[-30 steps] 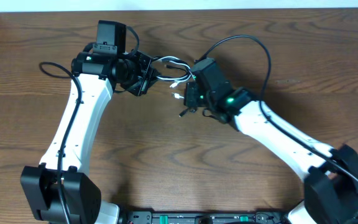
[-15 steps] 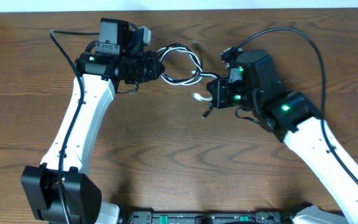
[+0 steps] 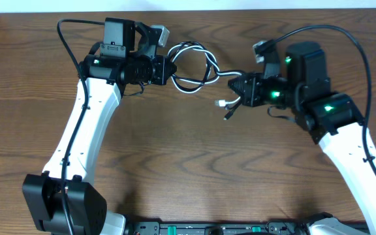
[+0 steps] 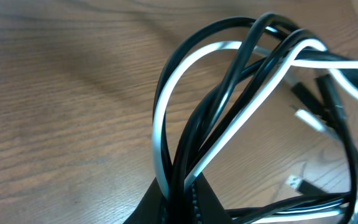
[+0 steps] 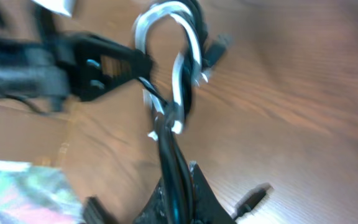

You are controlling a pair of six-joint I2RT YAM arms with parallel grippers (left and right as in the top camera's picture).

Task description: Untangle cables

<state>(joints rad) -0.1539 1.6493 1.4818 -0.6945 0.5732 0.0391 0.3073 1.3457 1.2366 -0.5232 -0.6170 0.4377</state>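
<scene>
Wooden table [image 3: 175,150] below: the cables [image 4: 157,130] (black and white, twisted) run toward three o'clock from my left pincer [image 3: 170,69] to my right pincer [image 3: 237,87]; both grip them.

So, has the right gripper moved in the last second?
Yes. In the overhead view the right gripper, shut on the cables, has swung rightward and slightly closer to the table's far edge.
</scene>
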